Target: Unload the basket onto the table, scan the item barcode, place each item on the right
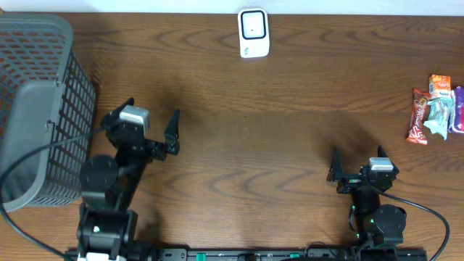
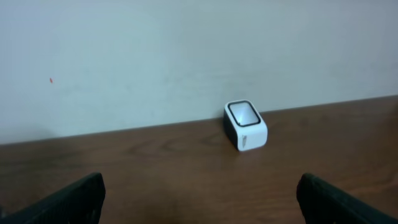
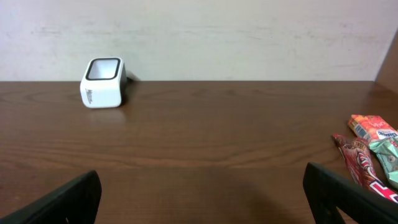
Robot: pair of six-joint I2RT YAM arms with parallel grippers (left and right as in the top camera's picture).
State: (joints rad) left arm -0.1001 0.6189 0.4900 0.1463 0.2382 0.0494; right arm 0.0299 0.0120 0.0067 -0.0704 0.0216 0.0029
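Observation:
The white barcode scanner (image 1: pixel 254 32) stands at the table's far edge, its dark-rimmed window facing up; it also shows in the left wrist view (image 2: pixel 245 125) and the right wrist view (image 3: pixel 103 82). The items are snack packets at the right edge: a red-brown bar (image 1: pixel 417 116) (image 3: pixel 357 158), an orange packet (image 1: pixel 438 83) (image 3: pixel 372 127) and a pale green one (image 1: pixel 438 116). My left gripper (image 1: pixel 152 110) (image 2: pixel 200 199) hovers open at the near left, holding nothing. My right gripper (image 1: pixel 358 156) (image 3: pixel 202 196) is open and empty at the near right, well short of the packets.
A grey mesh basket (image 1: pixel 36 109) fills the left side, close beside the left arm. A purple packet (image 1: pixel 458 109) lies at the very right edge. A pale wall rises behind the scanner. Bare wood lies between the grippers and the scanner.

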